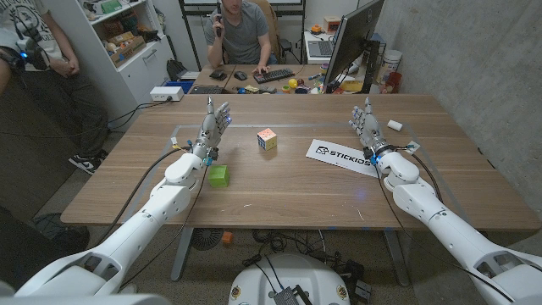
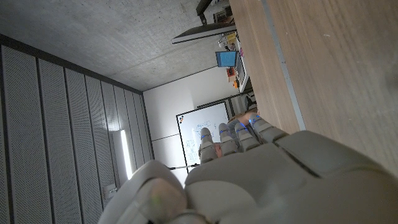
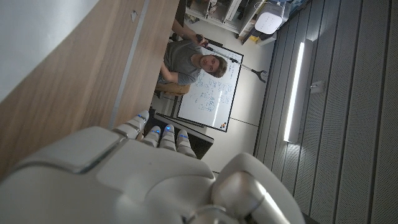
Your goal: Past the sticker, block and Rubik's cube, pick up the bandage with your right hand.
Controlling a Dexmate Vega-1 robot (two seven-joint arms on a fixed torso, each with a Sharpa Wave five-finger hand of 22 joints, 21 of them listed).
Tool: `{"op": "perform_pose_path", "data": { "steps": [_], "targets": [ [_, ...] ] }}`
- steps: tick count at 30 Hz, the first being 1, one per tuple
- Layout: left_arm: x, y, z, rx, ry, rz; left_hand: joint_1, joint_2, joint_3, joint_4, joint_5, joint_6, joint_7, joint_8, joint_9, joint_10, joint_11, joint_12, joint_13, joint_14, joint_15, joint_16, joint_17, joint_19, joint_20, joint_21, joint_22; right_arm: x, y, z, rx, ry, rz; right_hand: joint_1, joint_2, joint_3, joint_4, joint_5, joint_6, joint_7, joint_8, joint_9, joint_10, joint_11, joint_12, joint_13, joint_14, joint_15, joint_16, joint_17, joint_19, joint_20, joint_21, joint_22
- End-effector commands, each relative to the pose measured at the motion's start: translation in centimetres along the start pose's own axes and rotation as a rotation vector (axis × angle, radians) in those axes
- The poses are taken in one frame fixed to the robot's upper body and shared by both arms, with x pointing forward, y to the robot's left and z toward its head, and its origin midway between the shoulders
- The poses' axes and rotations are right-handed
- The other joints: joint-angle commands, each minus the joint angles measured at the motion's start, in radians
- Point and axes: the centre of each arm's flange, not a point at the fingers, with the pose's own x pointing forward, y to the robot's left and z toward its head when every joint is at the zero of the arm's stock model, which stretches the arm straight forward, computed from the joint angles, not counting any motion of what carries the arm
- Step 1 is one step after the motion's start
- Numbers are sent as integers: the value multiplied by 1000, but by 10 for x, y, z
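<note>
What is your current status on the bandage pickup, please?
Both hands open: left, right. Bandage untouched, beside right hand. Nothing between them.

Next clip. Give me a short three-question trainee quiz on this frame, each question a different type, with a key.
1. True or false: the right hand already holds the bandage.
2. Which lies nearest the left hand? A) green block B) Rubik's cube C) sticker
3. Fill in: the bandage lies by the table's ____ edge, beside the right hand.

Key: 1 false; 2 A; 3 far.
</note>
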Motion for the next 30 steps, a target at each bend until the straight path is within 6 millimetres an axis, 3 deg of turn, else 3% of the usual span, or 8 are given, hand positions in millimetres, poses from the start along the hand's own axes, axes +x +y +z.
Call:
{"op": "perform_pose_path", "data": {
  "steps": [1, 7, 8, 12, 14, 17, 21, 30],
  "targets": [
    [3, -1, 0, -1, 1, 0, 2, 31, -5, 2, 4, 0, -7, 4, 5, 3, -6, 3, 2, -7, -75, 6, 4, 2, -57, 5, 3, 2, -3, 2, 0, -10, 0, -2, 43, -4, 1, 7, -9, 0, 5, 2, -6, -1, 6, 5, -10, -1, 5, 2, 0, -16, 6, 5],
    [3, -2, 0, -2, 2, -2, 3, 32, -5, 2, 4, 1, -7, 4, 5, 3, -5, 3, 2, -6, -75, 6, 4, 2, -57, 5, 3, -1, -7, 14, -97, 9, -6, 1, 42, -3, -1, 6, -11, -3, 5, 2, -7, 2, 5, 5, -10, 0, 5, 2, 2, -12, 7, 5],
    [3, -2, -1, -2, 3, -3, 3, 32, -5, 2, 4, 1, -7, 4, 5, 3, -5, 3, 2, -7, -75, 6, 4, 2, -57, 5, 3, -2, -9, 23, -179, 25, -10, 23, 42, 4, -14, 6, -9, -5, 7, 1, 6, -7, 10, 5, 6, -14, 9, -1, 28, -30, 15, 4],
    [3, -1, -1, -3, 2, -4, 3, 32, -5, 2, 4, 1, -7, 4, 5, 2, -8, 2, 2, -7, -75, 6, 4, 2, -57, 4, 3, -4, -15, 41, -346, 61, -25, 125, 39, 41, -67, 1, 7, -9, 15, 1, 97, -25, 37, 7, 93, -37, 28, -5, 105, -39, 33, 4],
    [3, -1, -1, -3, 1, -4, 3, 32, -5, 2, 4, 1, -7, 4, 5, 2, -6, 2, 2, -7, -74, 6, 4, 2, -57, 4, 3, -5, -16, 45, -377, 64, -33, 143, 38, 47, -77, 0, 11, -8, 17, 0, 105, -27, 39, 8, 99, -36, 28, -5, 111, -38, 33, 4],
    [2, 0, -1, -1, 3, -3, 3, 32, -4, 2, 4, 2, -7, 4, 5, 4, -6, 2, 3, -6, -73, 6, 4, 2, -57, 4, 3, -5, -23, 68, -550, 97, -46, 214, 30, 68, -119, -5, 37, -9, 28, 1, 130, -31, 44, 9, 131, -41, 32, -4, 143, -30, 38, 4],
    [2, 1, -1, 0, 3, -2, 3, 32, -4, 2, 3, 1, -7, 3, 5, 3, -6, 2, 3, -6, -74, 6, 4, 2, -57, 4, 3, -3, -25, 89, -734, 140, -44, 266, 24, 82, -150, -9, 78, -18, 43, 1, 156, -35, 50, 10, 158, -45, 35, -4, 164, -25, 40, 4],
    [0, 4, -1, -2, 4, 5, 3, 31, -5, 2, 3, 1, -6, 3, 5, 1, -5, 0, 3, -6, -73, 6, 4, 2, -57, 4, 3, 12, -28, 114, -1017, 220, -47, 309, 17, 92, -177, -16, 114, -31, 51, 2, 189, -51, 57, 11, 190, -58, 39, -3, 188, -32, 41, 4]
  ]
}}
